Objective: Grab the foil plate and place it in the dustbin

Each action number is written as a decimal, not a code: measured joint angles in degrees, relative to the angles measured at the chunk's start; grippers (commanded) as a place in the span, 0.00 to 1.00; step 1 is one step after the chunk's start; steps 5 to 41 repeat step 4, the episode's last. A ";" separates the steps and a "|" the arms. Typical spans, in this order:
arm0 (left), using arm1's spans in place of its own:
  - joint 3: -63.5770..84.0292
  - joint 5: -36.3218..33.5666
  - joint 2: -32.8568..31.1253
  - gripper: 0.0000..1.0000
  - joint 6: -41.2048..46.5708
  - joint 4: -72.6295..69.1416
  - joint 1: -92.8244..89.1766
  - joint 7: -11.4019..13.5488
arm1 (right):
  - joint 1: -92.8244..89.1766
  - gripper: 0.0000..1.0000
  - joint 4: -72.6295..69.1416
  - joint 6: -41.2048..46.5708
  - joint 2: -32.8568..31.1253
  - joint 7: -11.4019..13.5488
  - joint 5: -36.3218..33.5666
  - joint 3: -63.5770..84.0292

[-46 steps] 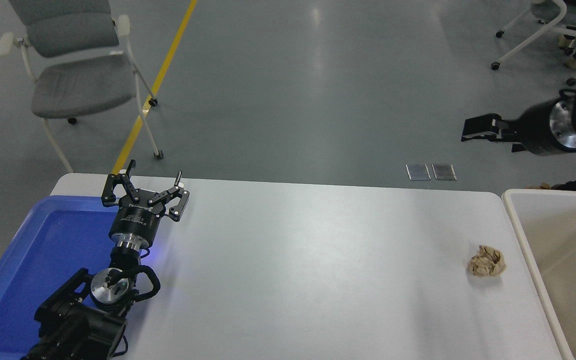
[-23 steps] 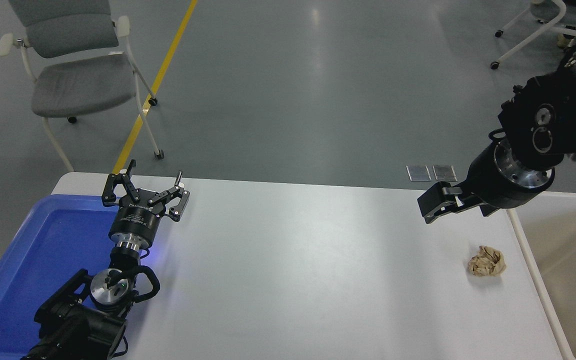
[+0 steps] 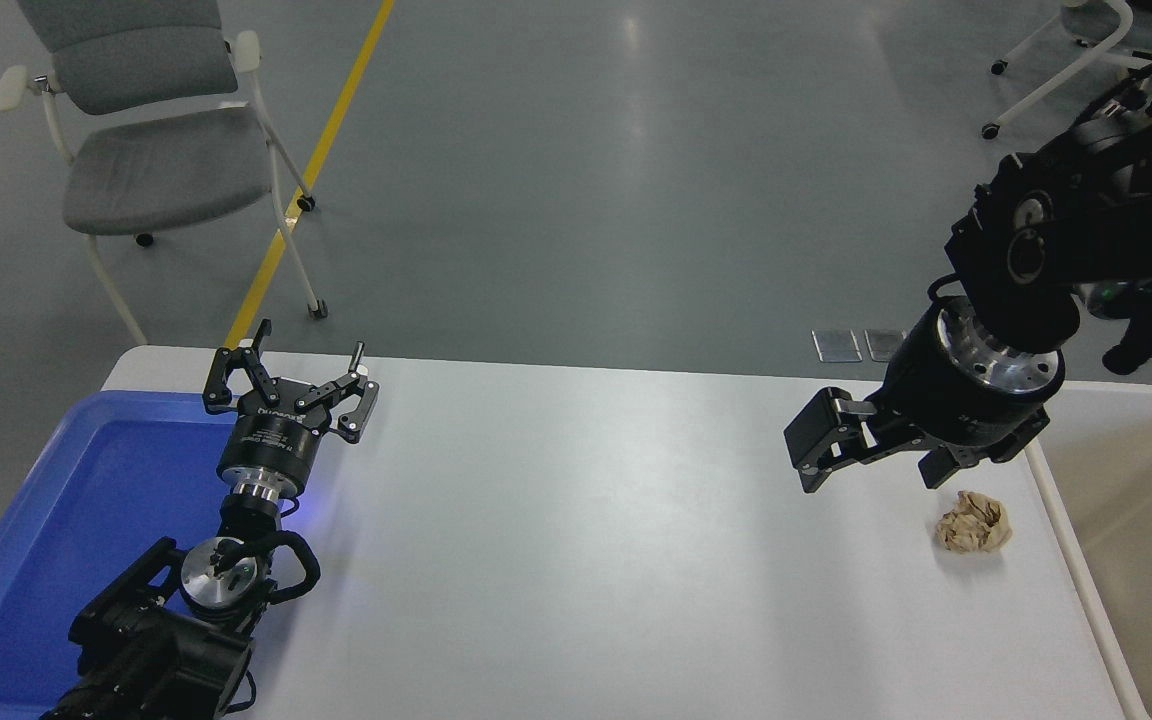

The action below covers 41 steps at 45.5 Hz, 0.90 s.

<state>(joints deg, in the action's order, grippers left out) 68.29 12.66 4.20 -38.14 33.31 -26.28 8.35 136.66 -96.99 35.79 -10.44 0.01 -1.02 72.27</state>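
My right gripper (image 3: pixel 871 462) is hanging open and empty near the worktop's (image 3: pixel 576 540) right edge, just beside the paper ball (image 3: pixel 974 522); my left gripper (image 3: pixel 288 385) is idling open at the far-left corner.

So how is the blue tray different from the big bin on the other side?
The blue tray is bright blue and shallow; the dustbin is cream with deep walls. The tray sits at the table's left end, partly under the parked left gripper; the dustbin stands off the right end. Both show nothing inside in the visible parts.
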 measured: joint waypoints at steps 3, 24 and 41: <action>0.00 0.00 0.00 0.99 0.00 0.00 0.00 0.00 | 0.16 1.00 -0.01 -0.12 0.15 0.00 -0.09 0.35; 0.00 0.00 0.00 0.99 0.00 0.00 0.00 0.00 | 0.21 1.00 -0.01 -0.19 0.20 0.00 -0.11 0.51; 0.00 0.00 0.00 0.99 0.00 0.00 0.00 0.00 | 0.21 1.00 -0.01 -0.19 0.20 0.00 -0.11 0.51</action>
